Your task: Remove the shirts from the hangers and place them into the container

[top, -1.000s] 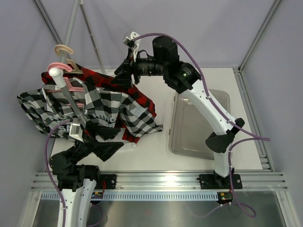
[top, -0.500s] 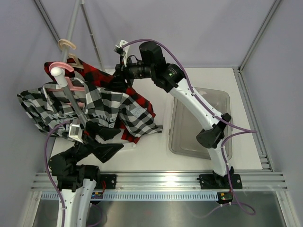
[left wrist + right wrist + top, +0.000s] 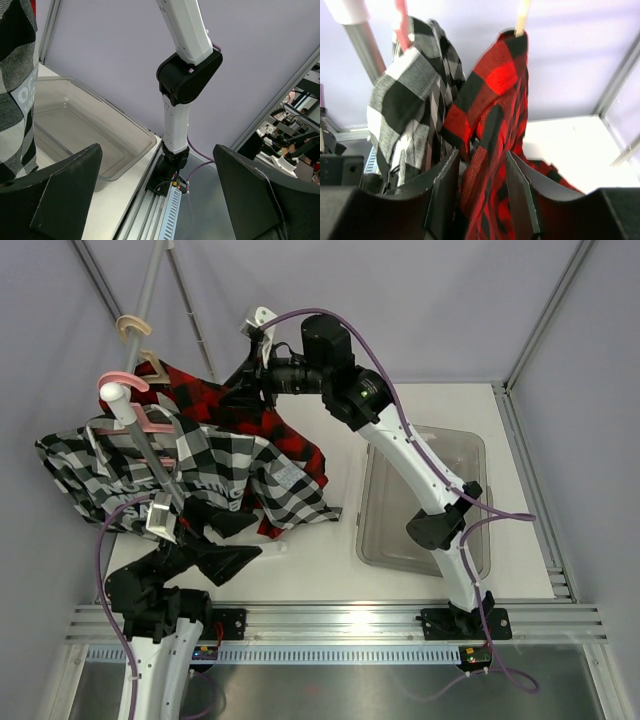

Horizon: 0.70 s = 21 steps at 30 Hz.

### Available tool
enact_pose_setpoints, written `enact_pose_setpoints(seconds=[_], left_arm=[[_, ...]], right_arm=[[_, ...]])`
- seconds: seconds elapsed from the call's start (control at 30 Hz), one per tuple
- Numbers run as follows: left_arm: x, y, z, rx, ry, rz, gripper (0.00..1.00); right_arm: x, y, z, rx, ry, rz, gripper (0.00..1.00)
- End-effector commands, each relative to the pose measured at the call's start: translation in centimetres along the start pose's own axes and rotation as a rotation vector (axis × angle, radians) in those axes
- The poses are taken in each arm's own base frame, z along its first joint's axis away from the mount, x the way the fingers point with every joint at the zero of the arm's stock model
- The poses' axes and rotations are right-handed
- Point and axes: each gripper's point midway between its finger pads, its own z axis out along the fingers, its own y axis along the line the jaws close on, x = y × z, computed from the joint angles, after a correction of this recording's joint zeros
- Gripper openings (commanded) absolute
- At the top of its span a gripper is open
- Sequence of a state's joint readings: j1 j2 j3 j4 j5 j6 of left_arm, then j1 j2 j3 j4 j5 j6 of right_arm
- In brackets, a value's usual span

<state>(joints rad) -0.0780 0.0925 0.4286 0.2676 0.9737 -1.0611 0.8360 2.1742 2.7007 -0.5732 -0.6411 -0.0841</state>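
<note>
Fingers point(image 3: 445, 192) of the right gripper point(image 3: 480, 170) pinch a fold of the red shirt point(image 3: 492, 100), which hangs from the beige hanger point(image 3: 521, 17), right beside the black-and-white shirt point(image 3: 402, 105) on the pink hanger point(image 3: 402, 22). Down low, the left gripper point(image 3: 156, 150) gapes wide, gripping nothing. Off to the right sits the tub point(image 3: 395, 525), only a small gap from the tip of the black-and-white shirt.

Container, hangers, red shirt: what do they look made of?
Container: clear greyish plastic, glossy; the table shows through it. Pink hanger: probably plastic, going by its smooth, even colour. Beige hanger: wood or wood-coloured plastic; I can't tell which. Red shirt: soft woven cloth, likely flannel; it is matte and drapes in folds.
</note>
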Motion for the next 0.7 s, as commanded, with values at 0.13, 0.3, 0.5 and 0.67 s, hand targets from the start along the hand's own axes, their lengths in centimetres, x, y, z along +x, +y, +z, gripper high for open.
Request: enact_pose_setpoints(seconds=[0.13,0.3,0.5,0.67], left_arm=[[0.4,-0.3,0.0,0.049,0.003,-0.011,0.99],[0.7,0.1,0.0,0.046,0.003,-0.017,0.99],[1.5,1.0,-0.2,0.04,0.012,-0.04,0.99],[2.0,1.6,-0.2,0.039,0.012,-0.051,0.99]], right_arm=[[-2.2,2.2,2.8,-0.197,-0.167,-0.204,0.0],[-2.2,2.3,4.7,-0.207,-0.229,-0.216,0.0],[-4.3,3.1,3.8,-0.213,-0.28,-0.264,0.0],[-3.1,2.8,3.3,-0.181,-0.211,-0.269,0.0]])
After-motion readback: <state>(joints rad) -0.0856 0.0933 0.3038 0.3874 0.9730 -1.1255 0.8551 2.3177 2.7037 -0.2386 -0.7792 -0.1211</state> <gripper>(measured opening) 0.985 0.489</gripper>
